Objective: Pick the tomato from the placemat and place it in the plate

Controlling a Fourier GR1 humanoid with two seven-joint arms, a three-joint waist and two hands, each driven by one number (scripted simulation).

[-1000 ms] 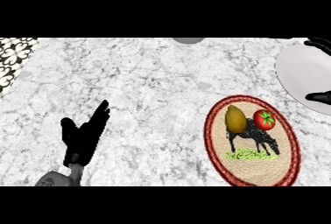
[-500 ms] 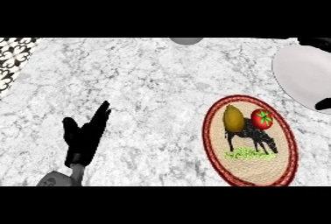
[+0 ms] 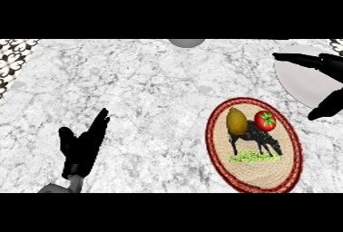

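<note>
L hand (image 3: 80, 152) matte blk | L forearm (image 3: 59, 187) grey, rounded | R hand (image 3: 331, 65) blk, same build

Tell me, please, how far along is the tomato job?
Nothing is done yet: the tomato lies on the placemat. The right robot hand is open over the plate, holding nothing. The left robot hand rests open at lower left. Grasping, carrying and placing remain.

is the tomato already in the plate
No, the tomato lies on the placemat, apart from the plate.
</note>
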